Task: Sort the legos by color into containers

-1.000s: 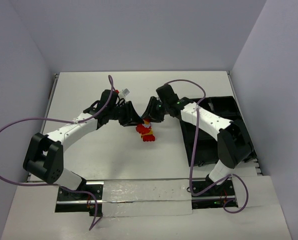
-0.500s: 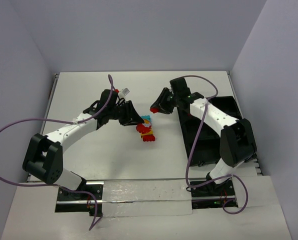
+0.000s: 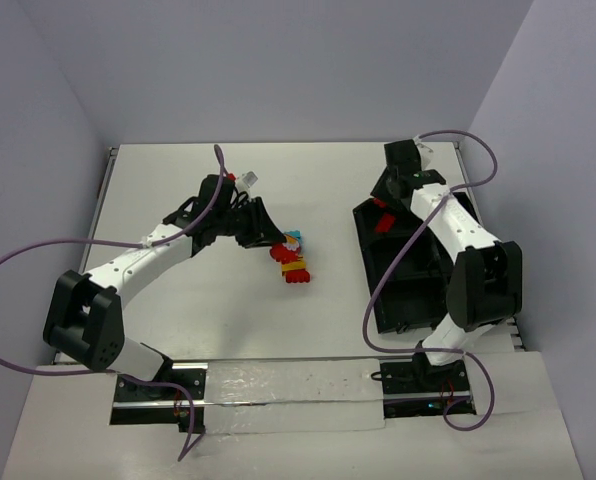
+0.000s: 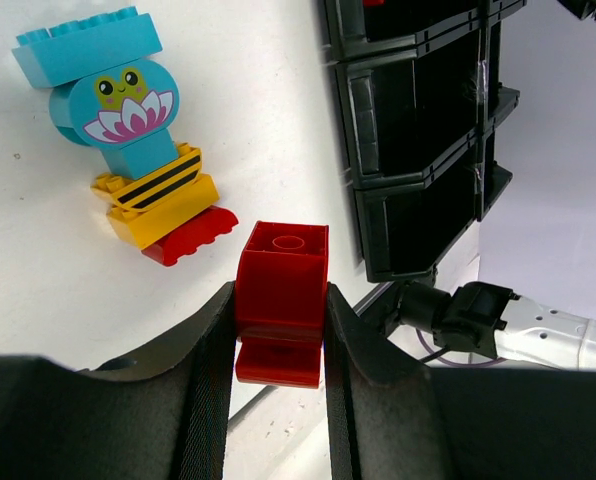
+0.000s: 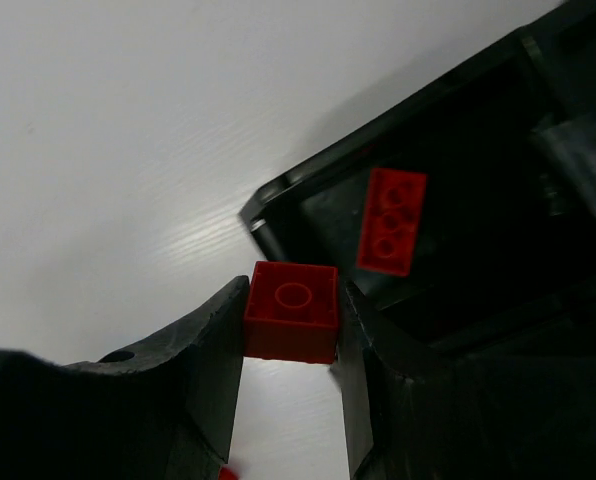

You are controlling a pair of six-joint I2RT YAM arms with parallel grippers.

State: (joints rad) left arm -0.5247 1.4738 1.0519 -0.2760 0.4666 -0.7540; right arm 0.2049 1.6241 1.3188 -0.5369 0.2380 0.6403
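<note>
My left gripper is shut on a red lego, just left of a small stack of a cyan flower lego, a yellow striped one and a red piece. From above, this gripper sits just left of the pile of legos. My right gripper is shut on another red lego at the far left corner of the black containers. A third red lego lies in that far bin. Seen from above, the right gripper hangs over the far bin.
The black containers run along the table's right side, in front of the right arm's base. A small red object sits behind the left arm. Purple cables loop off both arms.
My right arm swung from the central pile out to the right, carrying its red lego to the tray's far bin. My left gripper stayed almost still, shut on its lego.
</note>
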